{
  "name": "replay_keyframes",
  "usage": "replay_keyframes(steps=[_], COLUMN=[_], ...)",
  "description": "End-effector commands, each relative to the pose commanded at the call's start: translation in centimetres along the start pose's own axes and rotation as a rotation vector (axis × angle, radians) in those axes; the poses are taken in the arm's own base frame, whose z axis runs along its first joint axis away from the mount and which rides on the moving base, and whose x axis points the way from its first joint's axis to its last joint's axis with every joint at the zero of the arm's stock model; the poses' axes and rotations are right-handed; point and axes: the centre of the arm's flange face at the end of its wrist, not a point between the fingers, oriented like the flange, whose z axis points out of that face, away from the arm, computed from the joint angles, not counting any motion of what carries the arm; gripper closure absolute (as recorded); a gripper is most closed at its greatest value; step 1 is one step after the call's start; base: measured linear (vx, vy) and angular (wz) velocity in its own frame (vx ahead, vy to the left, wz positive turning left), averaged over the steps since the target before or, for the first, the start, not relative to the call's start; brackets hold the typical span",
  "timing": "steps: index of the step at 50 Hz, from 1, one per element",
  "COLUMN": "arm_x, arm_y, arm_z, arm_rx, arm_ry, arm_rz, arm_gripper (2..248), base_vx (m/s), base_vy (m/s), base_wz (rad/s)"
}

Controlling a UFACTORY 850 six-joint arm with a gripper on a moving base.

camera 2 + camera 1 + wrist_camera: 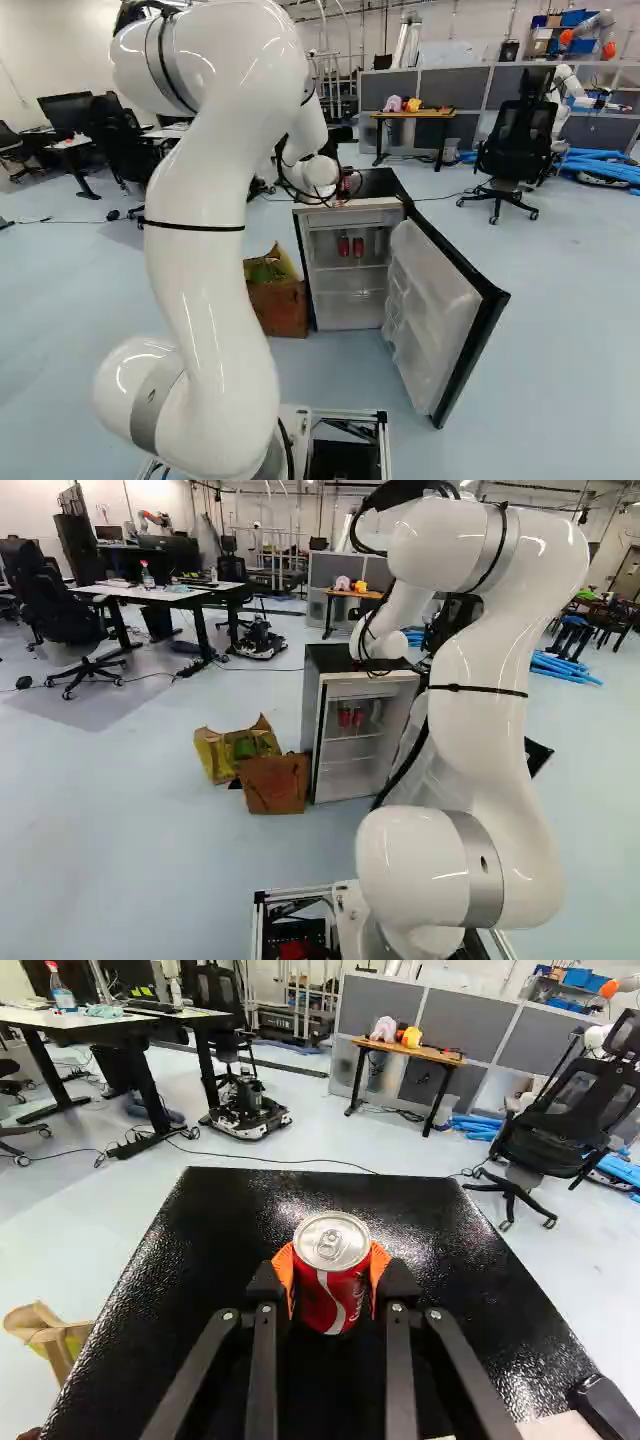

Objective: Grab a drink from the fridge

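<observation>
End effector: holding the red can, one orange pad pressed on each side.
Can: upright between the fingers, over the fridge top; can't tell whether its base touches.
Fridge top: black, pebbled, shiny, spreads under the end effector and out to all sides of it.
Floor: pale blue-grey, smooth, around the fridge below the end effector; dark cable crosses it ahead.
Ahead, far: wooden table with a pink toy and a yellow toy, grey partition behind.
Ahead and left: white-topped desk with a bottle, black office chair next to it, small wheeled machine on the floor.
Ahead and right: blue tubes, second office chair.
Left, lower: cardboard box beside the fridge, open yellow box just behind it.
Right base view: fridge door wide open, below and right of the end effector; pale inner side shows. Arm covers most of it in the left base view.
Both base views: two more red cans on an inside shelf, below the end effector; the wrist view doesn't look in there.
Wrist view: both pads and can lid clear; left base view has the fingers hidden behind the arm.
</observation>
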Motion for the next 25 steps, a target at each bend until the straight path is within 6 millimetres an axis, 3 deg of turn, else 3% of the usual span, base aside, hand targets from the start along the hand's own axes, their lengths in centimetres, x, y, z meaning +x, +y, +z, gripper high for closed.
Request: replay_keyframes(steps=[7,8,12,13,17,18,23,24,25], arm_x=[0.0,0.0,0.0,0.0,0.0,0.0,0.0,0.0,0.0], arm_y=[0.0,0.0,0.0,0.0,0.0,0.0,0.0,0.0,0.0], arm_z=[0.0,0.0,0.0,0.0,0.0,0.0,0.0,0.0,0.0], arm_rx=[0.0,0.0,0.0,0.0,0.0,0.0,0.0,0.0,0.0], arm_ry=[0.0,0.0,0.0,0.0,0.0,0.0,0.0,0.0,0.0], arm_rz=[0.0,0.0,0.0,0.0,0.0,0.0,0.0,0.0,0.0], arm_gripper=[155,130,130,96,96,61,61,24,24], base_vx=[0.0,0.0,0.0,0.0,0.0,0.0,0.0,0.0,0.0], base_vy=[0.0,0.0,0.0,0.0,0.0,0.0,0.0,0.0,0.0], base_wz=[0.0,0.0,0.0,0.0,0.0,0.0,0.0,0.0,0.0])
